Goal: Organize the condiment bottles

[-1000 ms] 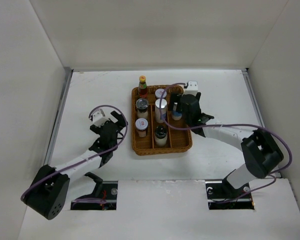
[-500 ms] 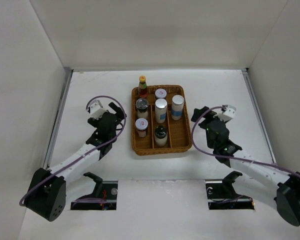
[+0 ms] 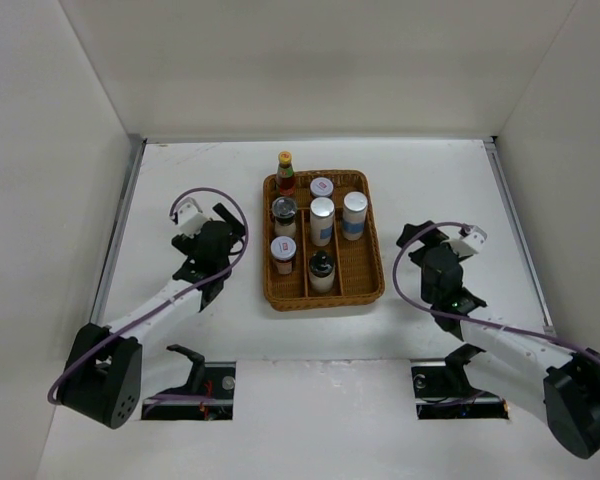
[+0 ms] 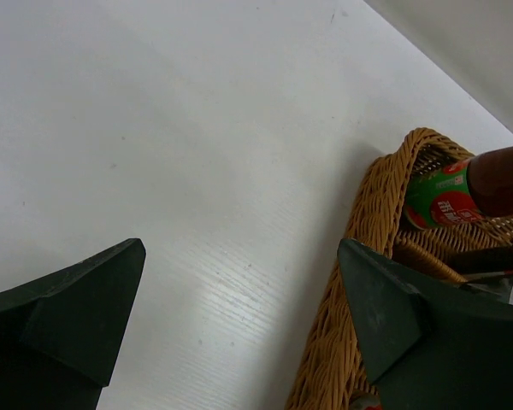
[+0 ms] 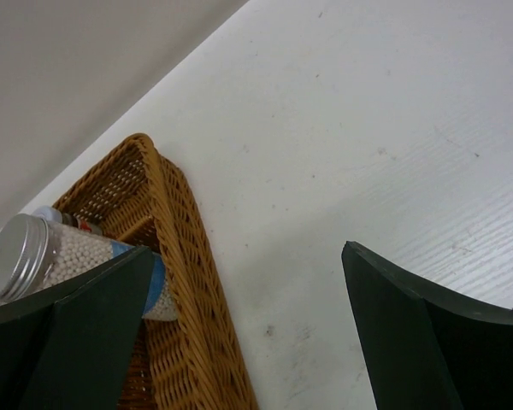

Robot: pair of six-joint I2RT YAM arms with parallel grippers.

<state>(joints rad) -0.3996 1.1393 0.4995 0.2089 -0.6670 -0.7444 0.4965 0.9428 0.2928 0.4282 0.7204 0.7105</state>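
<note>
All seven condiment bottles stand in the brown wicker tray (image 3: 325, 302). The red sauce bottle (image 3: 285, 172) with its yellow cap is at the far left corner, with two short spice jars (image 3: 284, 213) (image 3: 283, 253) in front of it. A third jar (image 3: 322, 188), a tall white cylinder (image 3: 322, 220) and the squat black bottle (image 3: 322, 270) fill the middle lane. The second white cylinder (image 3: 355, 214) stands in the right lane. My left gripper (image 3: 228, 226) is open and empty just left of the tray. My right gripper (image 3: 418, 240) is open and empty to the tray's right.
The left wrist view shows the left gripper (image 4: 239, 248) over bare table, with the tray rim (image 4: 368, 222) and the red bottle (image 4: 470, 192) at the right. The right wrist view shows the right gripper (image 5: 248, 249), the tray wall (image 5: 184, 256) and a white cylinder (image 5: 43, 256). White walls enclose the table.
My right gripper has let go of the white cylinder in the tray's right lane and pulled back to the right. My left arm has shifted slightly.
</note>
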